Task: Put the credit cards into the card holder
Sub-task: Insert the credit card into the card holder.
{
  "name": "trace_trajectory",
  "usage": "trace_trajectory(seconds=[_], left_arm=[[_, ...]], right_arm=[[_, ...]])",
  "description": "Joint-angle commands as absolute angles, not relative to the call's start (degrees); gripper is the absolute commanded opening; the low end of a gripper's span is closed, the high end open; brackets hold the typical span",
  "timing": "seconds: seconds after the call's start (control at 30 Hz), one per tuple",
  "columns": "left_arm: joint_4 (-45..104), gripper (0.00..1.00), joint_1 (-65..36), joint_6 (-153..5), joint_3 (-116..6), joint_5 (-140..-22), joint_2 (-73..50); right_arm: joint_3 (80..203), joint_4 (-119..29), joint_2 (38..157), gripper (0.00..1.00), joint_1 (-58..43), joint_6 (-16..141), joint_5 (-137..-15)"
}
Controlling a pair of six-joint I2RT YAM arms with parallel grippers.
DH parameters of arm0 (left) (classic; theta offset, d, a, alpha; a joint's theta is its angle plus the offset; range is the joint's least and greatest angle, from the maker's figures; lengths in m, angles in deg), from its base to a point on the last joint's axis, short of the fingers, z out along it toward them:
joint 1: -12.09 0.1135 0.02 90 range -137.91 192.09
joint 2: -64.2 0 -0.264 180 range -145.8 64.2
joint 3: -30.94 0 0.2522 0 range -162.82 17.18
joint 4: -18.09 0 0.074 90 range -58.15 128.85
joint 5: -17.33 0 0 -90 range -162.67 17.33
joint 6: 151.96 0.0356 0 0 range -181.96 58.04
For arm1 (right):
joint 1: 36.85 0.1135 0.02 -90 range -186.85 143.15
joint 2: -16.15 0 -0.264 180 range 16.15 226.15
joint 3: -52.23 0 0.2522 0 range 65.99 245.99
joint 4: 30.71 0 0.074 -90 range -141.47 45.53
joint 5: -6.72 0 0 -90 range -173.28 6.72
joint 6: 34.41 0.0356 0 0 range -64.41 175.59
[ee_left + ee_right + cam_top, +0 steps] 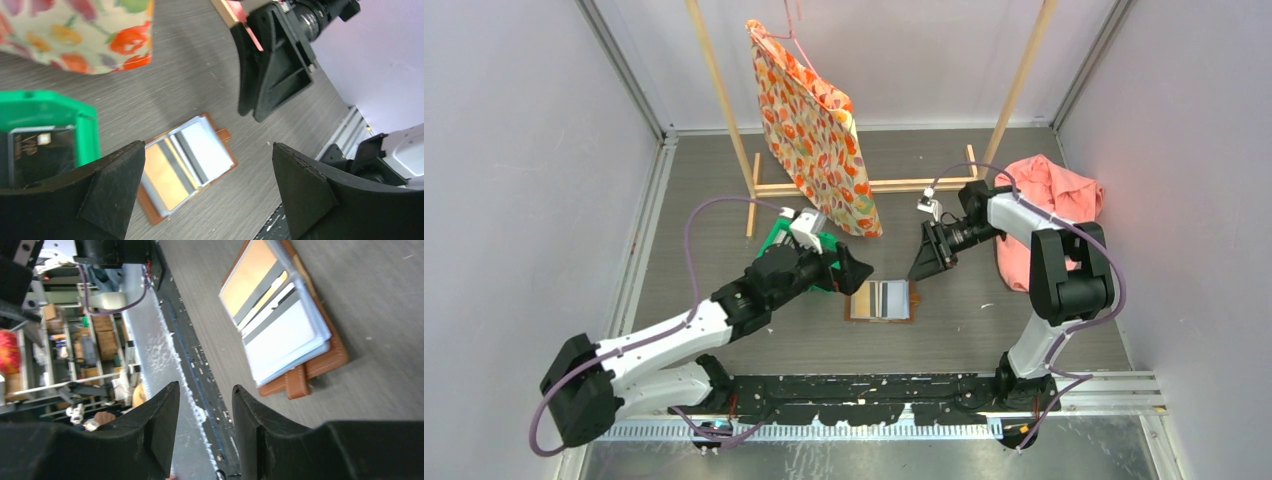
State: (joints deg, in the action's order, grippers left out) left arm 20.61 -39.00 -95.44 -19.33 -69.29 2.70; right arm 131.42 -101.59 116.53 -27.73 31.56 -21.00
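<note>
In the green bin (50, 97), one of the credit cards (42, 150) lies flat and dark. That makes it hard to pinch, so the left gripper (209, 150), jaws wide apart and empty, may scrape past it. Just right, the card holder (187, 165) lies open on the table (200, 75), gold and pale cards in clear sleeves — unpinned, it could skid. The right gripper (205, 390) holds nothing, jaws partly apart.

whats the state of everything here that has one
card holder, open flat on the table, credit cards in its sleeves
green bin, holds a black card
left claw, wide open, empty
right claw, partly open, empty
floral cloth, hanging from the rack
pink cloth, crumpled on the table
</note>
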Motion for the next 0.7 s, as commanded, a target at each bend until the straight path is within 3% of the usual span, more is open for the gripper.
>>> trace_trajectory(seconds=[0.0, 0.27, 0.67], left_arm=[[14.34, 1.00, -37.00, -95.02, -13.93, -66.64, 8.97], [8.24, 0.90, -36.69, -102.88, -7.94, -76.41, 9.17], [2.29, 0.89, -36.69, -107.65, -7.92, -78.55, -1.29]], right_arm=[[128.05, -95.17, 116.05, 0.50, -25.87, 39.59, -14.72], [125.71, -86.01, 119.53, 0.51, -23.34, 51.54, -22.68], [126.11, -84.14, 122.21, 0.51, -21.29, 55.46, -32.26]])
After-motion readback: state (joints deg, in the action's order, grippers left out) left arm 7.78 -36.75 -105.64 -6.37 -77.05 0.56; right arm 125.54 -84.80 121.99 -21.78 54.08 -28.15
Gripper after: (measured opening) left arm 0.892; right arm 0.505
